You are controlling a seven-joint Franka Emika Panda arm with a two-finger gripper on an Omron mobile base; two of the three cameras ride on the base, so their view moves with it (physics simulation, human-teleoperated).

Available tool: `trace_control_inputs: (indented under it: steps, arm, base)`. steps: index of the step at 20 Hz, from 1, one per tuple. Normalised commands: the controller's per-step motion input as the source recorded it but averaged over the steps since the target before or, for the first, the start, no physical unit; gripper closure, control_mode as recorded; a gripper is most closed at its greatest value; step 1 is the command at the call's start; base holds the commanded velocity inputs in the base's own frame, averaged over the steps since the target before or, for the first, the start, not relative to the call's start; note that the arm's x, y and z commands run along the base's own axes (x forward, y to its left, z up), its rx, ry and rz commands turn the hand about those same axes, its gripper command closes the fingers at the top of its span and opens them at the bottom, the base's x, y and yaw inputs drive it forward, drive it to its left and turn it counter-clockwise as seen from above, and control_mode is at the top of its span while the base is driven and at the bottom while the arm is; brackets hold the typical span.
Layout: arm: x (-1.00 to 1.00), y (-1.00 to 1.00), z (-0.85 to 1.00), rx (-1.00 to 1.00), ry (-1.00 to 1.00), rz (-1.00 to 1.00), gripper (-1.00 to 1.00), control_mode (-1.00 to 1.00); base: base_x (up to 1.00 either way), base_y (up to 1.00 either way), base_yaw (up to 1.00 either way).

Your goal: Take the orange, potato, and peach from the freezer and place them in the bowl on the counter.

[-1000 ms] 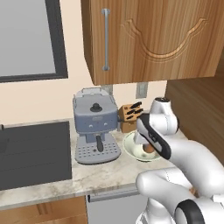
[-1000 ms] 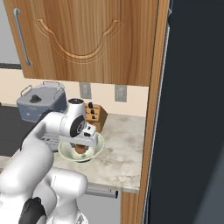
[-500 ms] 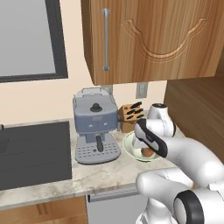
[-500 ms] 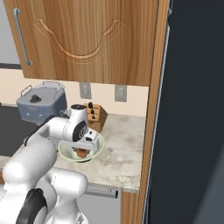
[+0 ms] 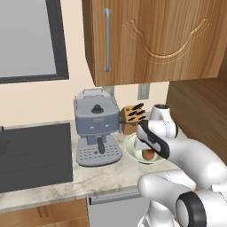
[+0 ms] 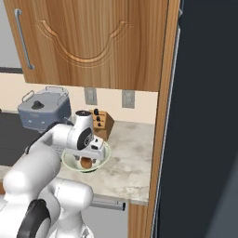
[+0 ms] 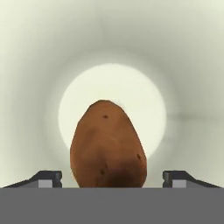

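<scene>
The brown potato (image 7: 108,146) lies on the pale floor of the bowl (image 7: 39,87), which stands on the counter. My gripper (image 7: 111,178) hangs just above it, open, with a gap between each fingertip (image 7: 47,177) and the potato. From the base views the hand (image 5: 150,141) reaches down into the bowl (image 5: 131,150), and the potato (image 5: 148,155) shows under it. From the right I see the same bowl (image 6: 70,162) and potato (image 6: 86,163) below the gripper (image 6: 91,157). The dark freezer (image 6: 204,121) stands at the right. The orange and the peach are out of view.
A grey coffee machine (image 5: 96,126) stands left of the bowl and a wooden knife block (image 5: 131,116) behind it. A dark cooktop (image 5: 33,155) lies further left. Wooden cupboards (image 5: 155,40) hang overhead. A wooden side panel (image 6: 160,139) borders the counter on the right.
The jaws have gone from shut to open and the potato now rests loose in the bowl. The hand sank a little lower toward the bowl.
</scene>
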Motion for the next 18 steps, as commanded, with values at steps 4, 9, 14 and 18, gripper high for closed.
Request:
trace_control_inputs:
  steps: [4,9,14,18]
  arm:
    - [-0.09,0.0,0.35,0.0,-0.08,0.0,-1.0,-1.0]
    - [-0.4,0.0,0.53,0.0,-0.07,0.0,-1.0,-1.0]
    - [-0.83,-0.02,0.4,0.0,-0.14,0.01,-1.0,-1.0]
    - [-0.88,0.0,0.44,0.0,-0.19,0.02,-1.0,-1.0]
  base:
    - [0.0,0.0,0.0]
    - [0.0,0.0,0.0]
    - [0.0,0.0,0.0]
    - [0.0,0.0,0.0]
